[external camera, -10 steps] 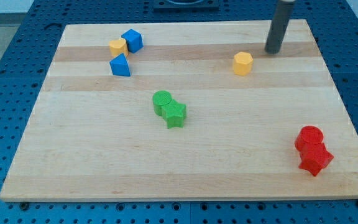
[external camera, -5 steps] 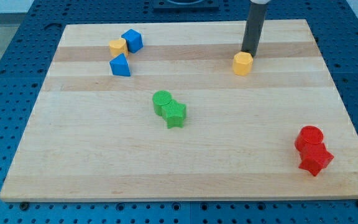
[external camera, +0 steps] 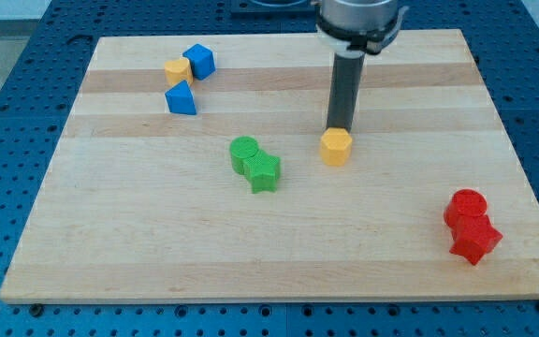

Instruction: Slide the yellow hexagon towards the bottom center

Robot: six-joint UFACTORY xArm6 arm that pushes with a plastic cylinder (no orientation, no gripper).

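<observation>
The yellow hexagon [external camera: 336, 147] sits on the wooden board [external camera: 157, 234], a little right of the board's middle. My tip [external camera: 340, 128] is at the hexagon's top edge, touching it from the view's top side. The dark rod rises straight up from there to the arm at the view's top.
A green cylinder [external camera: 244, 152] and a green star [external camera: 264, 171] touch each other left of the hexagon. A red cylinder [external camera: 465, 207] and a red star [external camera: 475, 239] sit at the bottom right. A small yellow block [external camera: 177, 70], a blue cube [external camera: 198, 61] and a blue triangle [external camera: 182, 98] cluster at the top left.
My tip moved left from the top right, met the yellow hexagon's top edge, and pushed it down and left towards the board's middle. The other blocks stayed put.
</observation>
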